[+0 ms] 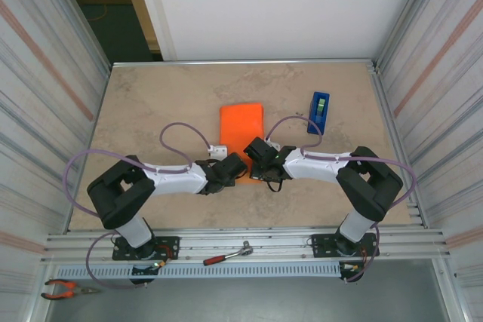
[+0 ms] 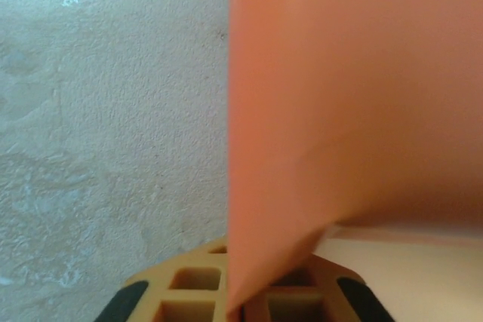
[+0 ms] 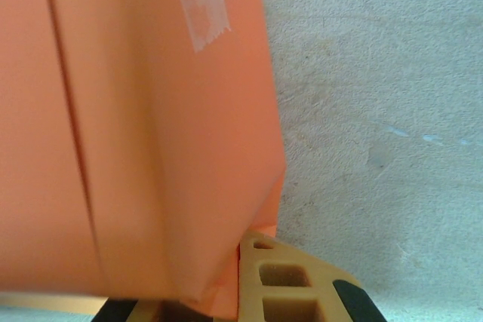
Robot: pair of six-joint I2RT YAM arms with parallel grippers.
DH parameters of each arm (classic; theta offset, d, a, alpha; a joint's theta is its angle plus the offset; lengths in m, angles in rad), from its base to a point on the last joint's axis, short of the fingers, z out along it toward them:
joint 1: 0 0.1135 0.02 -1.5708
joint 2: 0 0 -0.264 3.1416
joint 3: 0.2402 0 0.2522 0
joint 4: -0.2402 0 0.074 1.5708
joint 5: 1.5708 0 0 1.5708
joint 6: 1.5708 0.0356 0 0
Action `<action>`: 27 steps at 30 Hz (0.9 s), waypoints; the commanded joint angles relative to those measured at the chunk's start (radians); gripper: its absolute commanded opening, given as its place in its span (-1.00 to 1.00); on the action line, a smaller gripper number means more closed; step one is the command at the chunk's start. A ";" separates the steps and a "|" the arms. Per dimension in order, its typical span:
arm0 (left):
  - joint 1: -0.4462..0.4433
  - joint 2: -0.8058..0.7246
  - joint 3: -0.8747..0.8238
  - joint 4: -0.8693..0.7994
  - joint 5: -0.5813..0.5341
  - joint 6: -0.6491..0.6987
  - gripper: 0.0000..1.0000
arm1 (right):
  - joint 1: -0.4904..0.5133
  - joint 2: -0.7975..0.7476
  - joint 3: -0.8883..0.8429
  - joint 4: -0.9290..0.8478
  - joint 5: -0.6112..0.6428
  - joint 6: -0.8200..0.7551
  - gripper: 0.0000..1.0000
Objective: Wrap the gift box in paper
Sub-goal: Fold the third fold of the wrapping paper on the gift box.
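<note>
A silver aluminium rail (image 1: pixel 241 240) runs along the near edge. A red-handled hand tool (image 1: pixel 227 253) lies on it between the two arm bases, and orange-handled pliers (image 1: pixel 64 289) lie at the near left corner.

Beyond the rail is the bench (image 1: pixel 151 111), a tan, stone-patterned surface with pale mottling. Ribbed metal panels wall in the left and right sides, a white panel closes the far side, and a dark opening shows at the far left.

The paper (image 1: pixel 241 122), bright orange, lies in the middle of the bench, folded into a flat rectangular parcel shape. A blue tape dispenser (image 1: pixel 318 111) stands on the bench to its right, apart from it.

Both arms reach inward and meet at the near end of the paper, the left gripper (image 1: pixel 235 167) beside the right gripper (image 1: pixel 256 157).

In the left wrist view, a raised orange flap hangs over tan fingers (image 2: pixel 189 295) with black pads, above a pale cream surface. These fingers are together.

In the right wrist view, the paper shows a lengthwise seam and a strip of clear tape (image 3: pixel 200 1). Its folded corner touches the tan fingers (image 3: pixel 287 280). These are closed together, and whether they pinch the paper cannot be told.
</note>
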 commanded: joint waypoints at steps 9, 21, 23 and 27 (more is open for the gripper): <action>-0.008 -0.077 -0.033 -0.058 -0.004 -0.004 -0.40 | 0.005 0.007 -0.005 -0.043 -0.029 -0.009 -1.00; 0.086 -0.296 -0.084 -0.020 0.078 0.101 0.38 | -0.001 0.005 -0.010 -0.045 -0.025 -0.012 -1.00; 0.100 -0.270 -0.069 0.004 0.088 0.127 0.38 | -0.003 0.002 -0.011 -0.048 -0.023 -0.014 -1.00; 0.100 -0.200 -0.032 0.041 0.090 0.159 0.38 | -0.003 0.000 -0.014 -0.050 -0.022 -0.013 -1.00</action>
